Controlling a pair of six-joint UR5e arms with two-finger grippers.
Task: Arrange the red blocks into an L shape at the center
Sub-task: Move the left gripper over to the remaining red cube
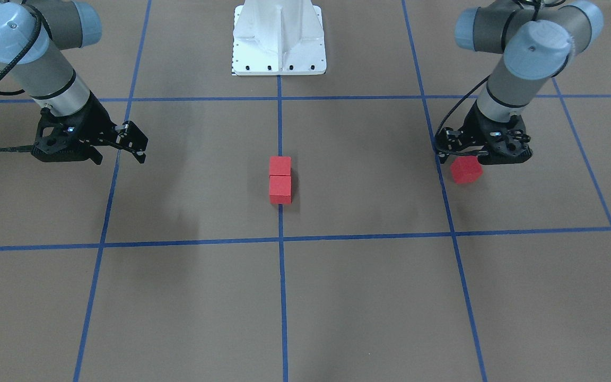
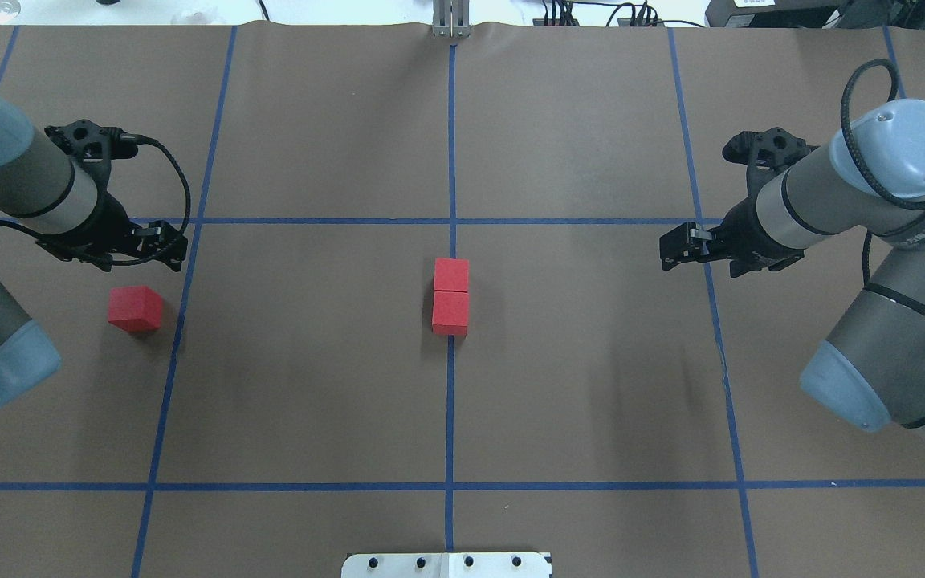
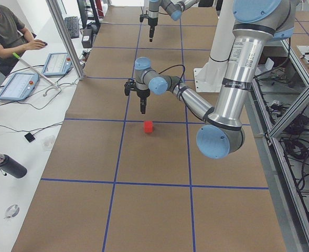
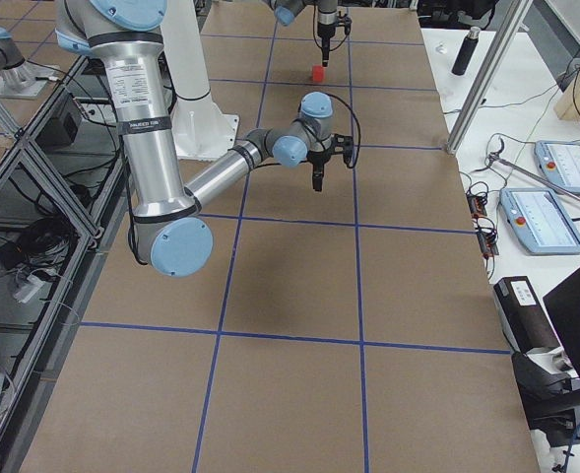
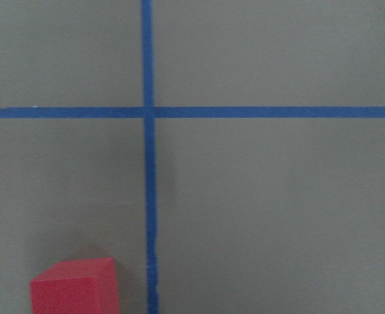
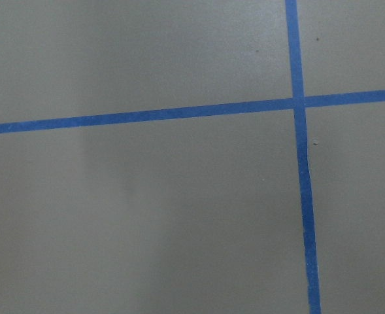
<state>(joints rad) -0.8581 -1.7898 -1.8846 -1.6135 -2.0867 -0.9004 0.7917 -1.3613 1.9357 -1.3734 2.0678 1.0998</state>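
Observation:
Two red blocks (image 2: 450,274) (image 2: 450,312) sit touching in a line on the centre's vertical blue tape line (image 2: 450,401); they also show in the front view (image 1: 279,166) (image 1: 280,189). The third red block (image 2: 135,308) lies alone at the far left, also seen in the front view (image 1: 465,170) and the left wrist view (image 5: 74,286). My left gripper (image 2: 167,247) hangs above the floor just beyond this block, is open and holds nothing. My right gripper (image 2: 678,247) hangs over bare floor at the right, is open and holds nothing.
Blue tape lines (image 2: 318,220) divide the brown floor into a grid. The white robot base (image 1: 279,40) stands at the near edge. An operator (image 3: 7,31), tablets and a bottle are on a side table beyond the far edge.

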